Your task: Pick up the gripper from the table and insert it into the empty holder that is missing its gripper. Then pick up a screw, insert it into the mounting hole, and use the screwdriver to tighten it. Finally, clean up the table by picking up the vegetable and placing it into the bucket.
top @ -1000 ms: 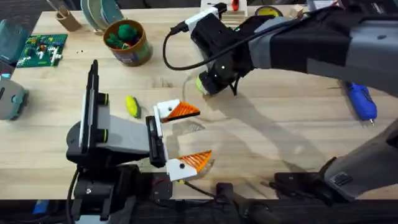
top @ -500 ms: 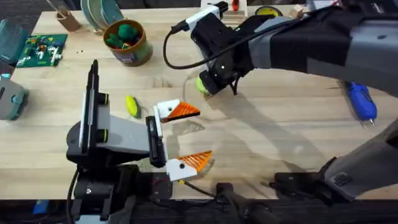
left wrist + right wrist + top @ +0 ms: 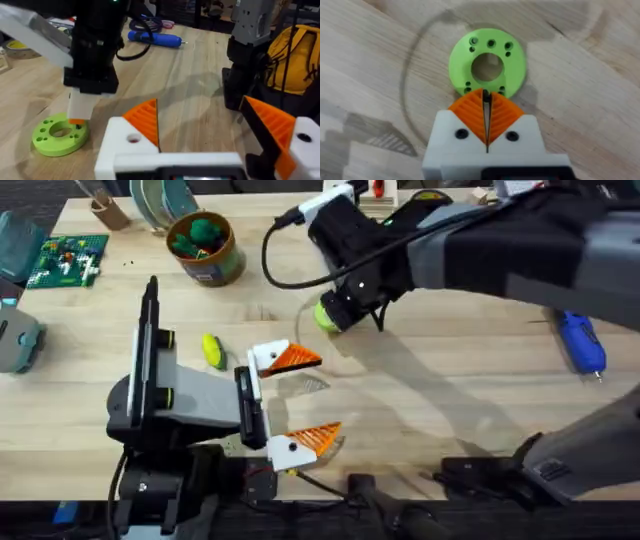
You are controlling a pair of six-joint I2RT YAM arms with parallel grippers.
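Judging progress: early, only the first step looks finished.
Right tool: orange pads closed on a small dark screw, just above the green ring disc.
Left tool: wide apart, holding nothing.
Vegetable: on the desk, just beside the left tool, not yet in the bucket.
Screwdriver: lies far from the bucket, untouched.
Left: all steps after the first, as I judge.

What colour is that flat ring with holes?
Bright green ring; the right wrist view shows it best.
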